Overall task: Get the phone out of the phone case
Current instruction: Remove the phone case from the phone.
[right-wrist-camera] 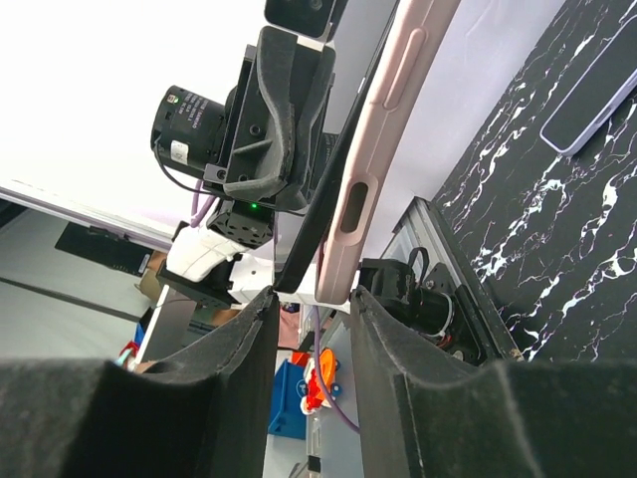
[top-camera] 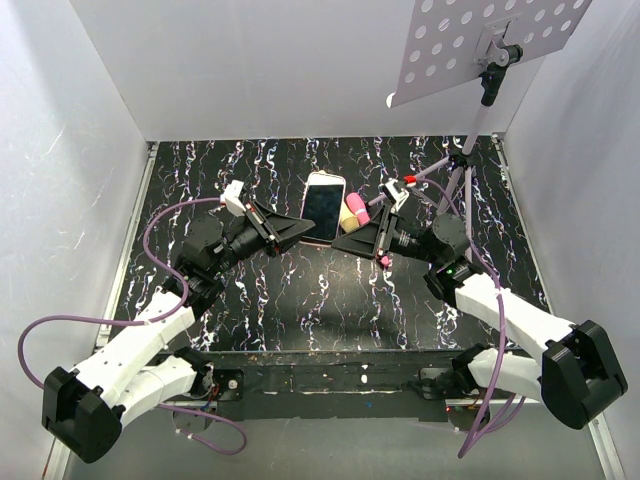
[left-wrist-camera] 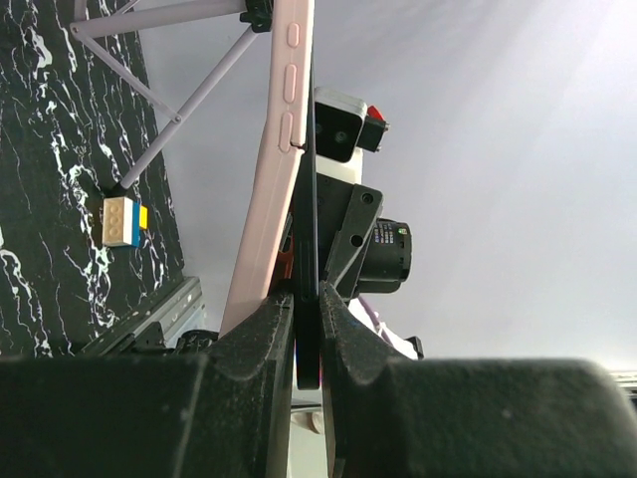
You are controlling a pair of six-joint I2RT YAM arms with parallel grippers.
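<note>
- phone case (left-wrist-camera: 269, 199): plain salmon pink
- phone (top-camera: 323, 207): glossy black screen
- desk (top-camera: 300, 300): black, veined with white marbling
- toy block (left-wrist-camera: 123, 220): cream, yellow and blue
- second phone (right-wrist-camera: 592, 95): dark face, lilac rim

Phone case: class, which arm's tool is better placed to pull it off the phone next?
Probably right: the right tool straddles the phone case end, while the left tool is clamped on the phone alone, anchoring it.
</note>
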